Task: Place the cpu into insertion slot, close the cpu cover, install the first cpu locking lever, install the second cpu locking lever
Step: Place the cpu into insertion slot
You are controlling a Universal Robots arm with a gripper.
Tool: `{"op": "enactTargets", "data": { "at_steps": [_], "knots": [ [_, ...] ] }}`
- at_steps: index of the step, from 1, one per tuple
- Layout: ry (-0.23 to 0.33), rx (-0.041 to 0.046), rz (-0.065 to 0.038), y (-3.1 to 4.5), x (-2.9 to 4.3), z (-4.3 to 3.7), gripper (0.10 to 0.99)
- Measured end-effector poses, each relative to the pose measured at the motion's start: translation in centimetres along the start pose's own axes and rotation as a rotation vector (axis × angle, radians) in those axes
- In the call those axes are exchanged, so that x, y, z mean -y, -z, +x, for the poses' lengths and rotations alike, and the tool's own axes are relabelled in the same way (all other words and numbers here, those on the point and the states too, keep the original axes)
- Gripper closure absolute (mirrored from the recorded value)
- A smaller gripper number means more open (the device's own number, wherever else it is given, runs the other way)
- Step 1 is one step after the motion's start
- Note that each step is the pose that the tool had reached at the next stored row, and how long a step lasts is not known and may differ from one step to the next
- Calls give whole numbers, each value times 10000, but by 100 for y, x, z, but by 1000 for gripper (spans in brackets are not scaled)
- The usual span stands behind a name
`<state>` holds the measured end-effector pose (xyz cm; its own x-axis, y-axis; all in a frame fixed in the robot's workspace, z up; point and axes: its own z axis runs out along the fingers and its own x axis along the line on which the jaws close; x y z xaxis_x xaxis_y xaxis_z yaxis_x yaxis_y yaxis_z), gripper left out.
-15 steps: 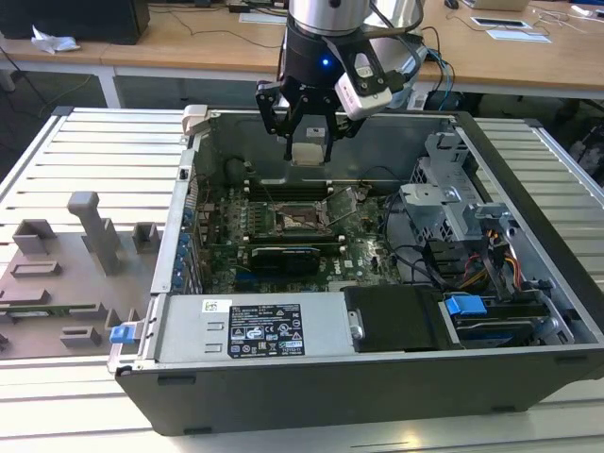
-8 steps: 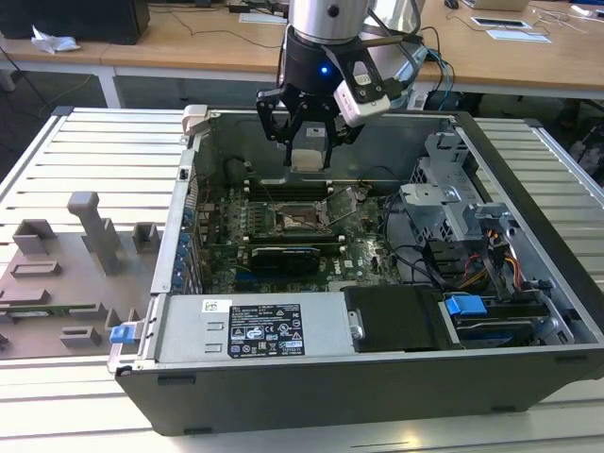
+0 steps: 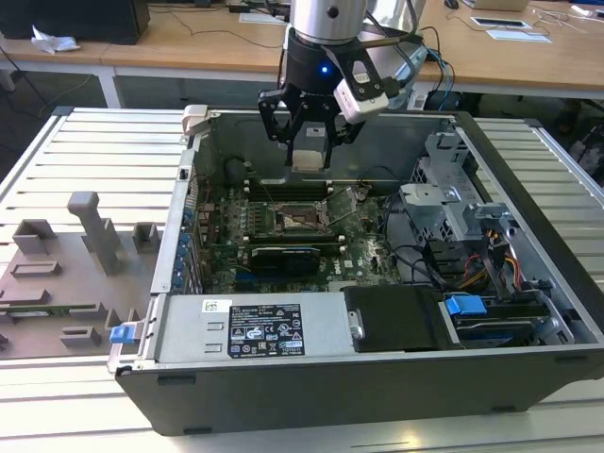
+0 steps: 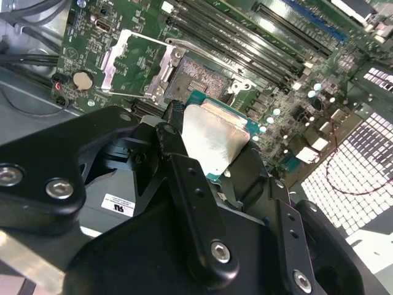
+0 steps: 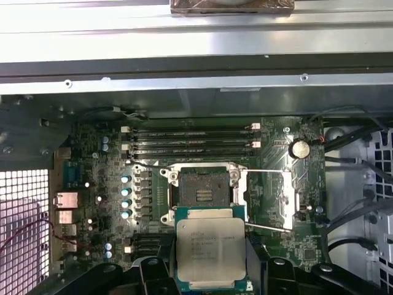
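My gripper [image 3: 310, 149] hangs inside the open computer case, above the green board, shut on the cpu [image 3: 309, 153]. In both wrist views the cpu [image 5: 210, 249] [image 4: 212, 140] shows its dull silver top, clamped by its two side edges. The insertion slot [image 5: 201, 193] [image 4: 196, 78] [image 3: 300, 219] lies open and dark-centred on the board, apart from the cpu, which has a gap under it. The cpu cover [image 5: 270, 196] [image 4: 132, 61] is swung open and stands tilted up beside the slot. Two thin wire levers [image 5: 265, 228] stand released along the cover.
Long memory slots [image 5: 190, 140] run beside the socket. A black card [image 3: 283, 257], the power supply [image 3: 255, 330], a drive cage [image 3: 453, 203] and cables [image 3: 415, 260] crowd the case. A grey fixture plate [image 3: 66, 274] lies outside, on the exterior view's left.
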<state>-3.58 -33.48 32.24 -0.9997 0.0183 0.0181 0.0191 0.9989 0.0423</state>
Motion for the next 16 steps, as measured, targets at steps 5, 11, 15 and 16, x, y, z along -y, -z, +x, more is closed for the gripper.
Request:
{"op": "enactTargets", "data": {
  "at_steps": [5, 11, 15, 16],
  "knots": [
    [285, -10, 83, -79, -54, -17, 541],
    [389, -14, 127, -199, -76, -55, 541],
    [425, -17, 155, -263, -79, -69, 541],
    [432, -16, 157, -279, -78, -72, 541]
  ]
}}
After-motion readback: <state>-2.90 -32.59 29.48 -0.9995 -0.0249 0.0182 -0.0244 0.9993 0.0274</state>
